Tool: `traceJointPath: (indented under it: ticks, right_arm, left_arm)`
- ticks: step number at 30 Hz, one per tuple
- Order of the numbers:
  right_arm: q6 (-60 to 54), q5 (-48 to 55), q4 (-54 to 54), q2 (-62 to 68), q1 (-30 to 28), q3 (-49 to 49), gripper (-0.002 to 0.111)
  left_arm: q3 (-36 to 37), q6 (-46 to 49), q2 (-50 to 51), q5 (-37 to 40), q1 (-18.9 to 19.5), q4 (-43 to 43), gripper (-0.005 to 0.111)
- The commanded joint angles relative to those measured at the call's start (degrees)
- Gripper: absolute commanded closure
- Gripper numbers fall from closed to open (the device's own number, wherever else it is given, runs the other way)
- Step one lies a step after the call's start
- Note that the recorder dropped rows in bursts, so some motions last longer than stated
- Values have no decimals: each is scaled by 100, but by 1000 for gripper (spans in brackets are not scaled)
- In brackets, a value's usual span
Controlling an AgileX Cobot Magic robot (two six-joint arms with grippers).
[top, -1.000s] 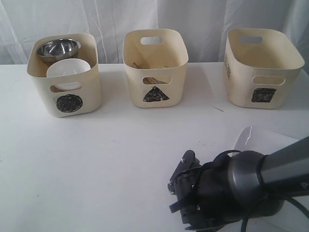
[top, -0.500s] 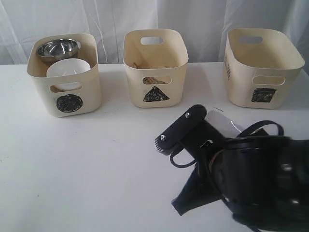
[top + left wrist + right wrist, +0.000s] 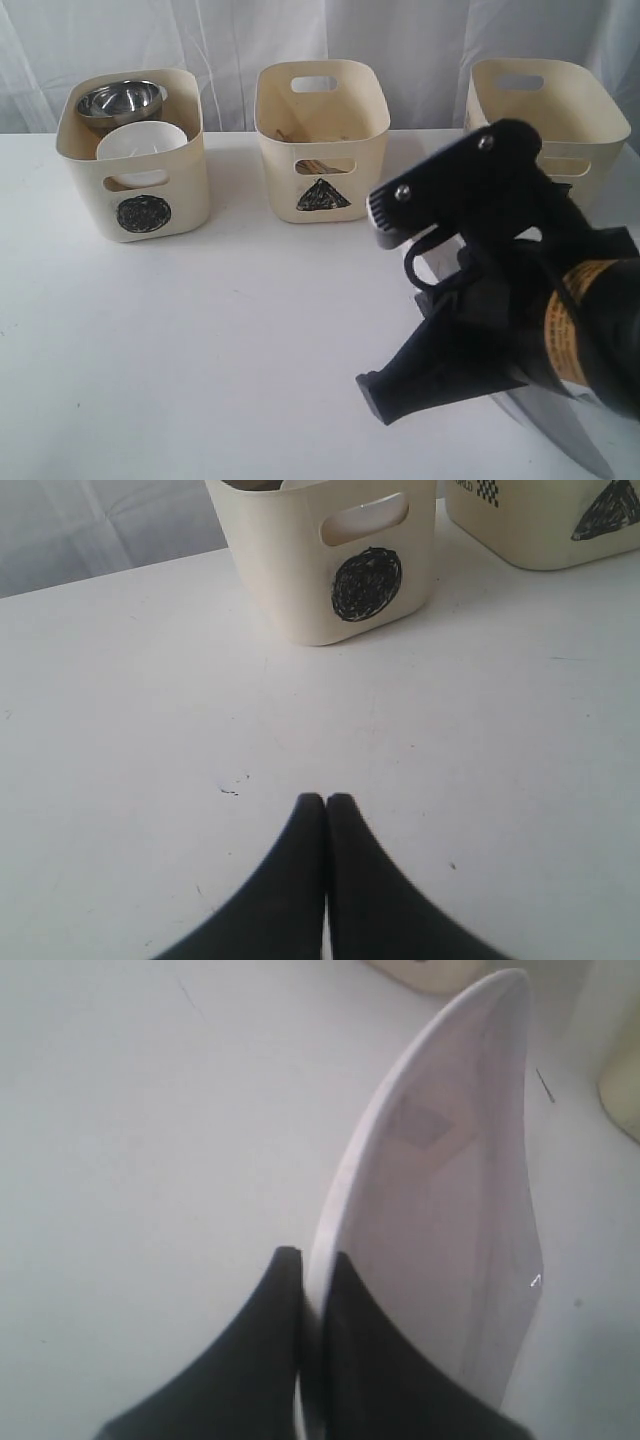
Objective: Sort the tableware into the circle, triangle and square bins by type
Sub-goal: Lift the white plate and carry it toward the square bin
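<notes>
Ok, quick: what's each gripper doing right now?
Left gripper: shut, empty.
Right gripper: shut on the plate edge.

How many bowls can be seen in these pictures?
2. The steel bowl sits at the back of the circle bin; the small white bowl is in front of it, same bin. More may be hidden inside the bins.

We show the white plate [image 3: 440, 1190] on edge, rim pinched between the right fingers [image 3: 250, 1360]. The circle bin [image 3: 185, 195] holds a steel bowl [image 3: 120, 100] and a small white bowl [image 3: 142, 140]. Triangle bin [image 3: 360, 160] and square bin [image 3: 520, 100] stand upright alongside.
</notes>
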Motion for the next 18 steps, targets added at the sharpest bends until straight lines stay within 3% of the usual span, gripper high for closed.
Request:
traceJointPath:
  ticks: [1,18]
  right_arm:
    - [-382,55,-326,-270,336,-416,108]
    - [-1241,150,-2085,-462,464,-1051,108]
  left_arm:
    - [18,-6,-31,21,11,-10,107]
    - [18,-6,-31,21,11,-10,107]
